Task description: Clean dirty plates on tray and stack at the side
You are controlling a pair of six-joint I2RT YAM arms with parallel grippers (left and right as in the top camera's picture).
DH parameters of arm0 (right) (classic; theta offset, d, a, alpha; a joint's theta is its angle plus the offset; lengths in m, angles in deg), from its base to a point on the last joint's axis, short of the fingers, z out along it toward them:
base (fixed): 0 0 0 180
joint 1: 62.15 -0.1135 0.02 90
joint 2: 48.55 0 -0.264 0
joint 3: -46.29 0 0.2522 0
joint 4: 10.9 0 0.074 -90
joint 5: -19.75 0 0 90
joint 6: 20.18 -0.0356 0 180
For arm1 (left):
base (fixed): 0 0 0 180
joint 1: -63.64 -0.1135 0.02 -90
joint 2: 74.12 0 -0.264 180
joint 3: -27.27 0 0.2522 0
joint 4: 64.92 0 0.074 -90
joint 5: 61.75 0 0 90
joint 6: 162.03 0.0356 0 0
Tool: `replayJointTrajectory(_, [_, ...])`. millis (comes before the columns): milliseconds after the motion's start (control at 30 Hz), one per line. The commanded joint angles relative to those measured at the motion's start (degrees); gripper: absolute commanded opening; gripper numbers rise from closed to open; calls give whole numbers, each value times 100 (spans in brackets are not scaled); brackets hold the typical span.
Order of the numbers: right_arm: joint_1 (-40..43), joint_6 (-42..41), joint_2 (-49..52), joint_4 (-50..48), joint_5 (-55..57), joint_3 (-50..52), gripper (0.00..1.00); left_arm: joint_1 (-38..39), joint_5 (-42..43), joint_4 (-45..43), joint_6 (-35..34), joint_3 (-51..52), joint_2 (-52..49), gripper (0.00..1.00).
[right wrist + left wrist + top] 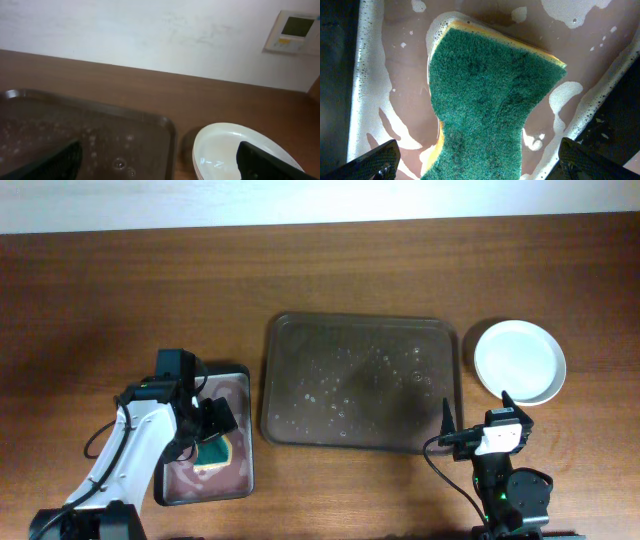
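Note:
The dark brown tray point(362, 382) lies mid-table, wet with soap bubbles and holding no plates; its right corner shows in the right wrist view point(100, 132). The white plates point(519, 361) sit stacked on the table right of the tray, clean-looking, also in the right wrist view point(235, 150). My left gripper point(212, 435) is open over the green and yellow sponge point(490, 100), which lies in soapy water; the fingertips point(480, 160) stand apart on either side of it. My right gripper point(478, 412) is open and empty near the tray's front right corner, fingers spread point(165, 160).
A black pan point(175, 492) with brownish soapy water sits left of the tray and holds the sponge; its rim shows in the left wrist view point(357, 90). A wall with a white thermostat point(295, 31) stands behind the table.

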Motion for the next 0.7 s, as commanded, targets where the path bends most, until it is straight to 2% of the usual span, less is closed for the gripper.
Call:
replayJointTrajectory(0, [37,39,-33,33,-55,28,99,-13,20,2,33,-13,81,99])
replayJointTrajectory(200, [37,39,-33,33,-52,28,99,-13,17,2,33,-13,87,99])
replayJointTrajectory(267, [37,39,-33,33,-55,28,99,-11,9,4,33,-7,577,99])
replayJointTrajectory(467, [37,39,-33,33,-55,28,99,-13,-168,72,33,-7,3480,99])
replayJointTrajectory(533, [37,39,-33,33,-55,28,99,-15,-415,-363,118,109,4734,99])
replayJointTrajectory(667, [37,39,-33,33,-55,28,99,-7,-387,-1414,857,907,6164,99])
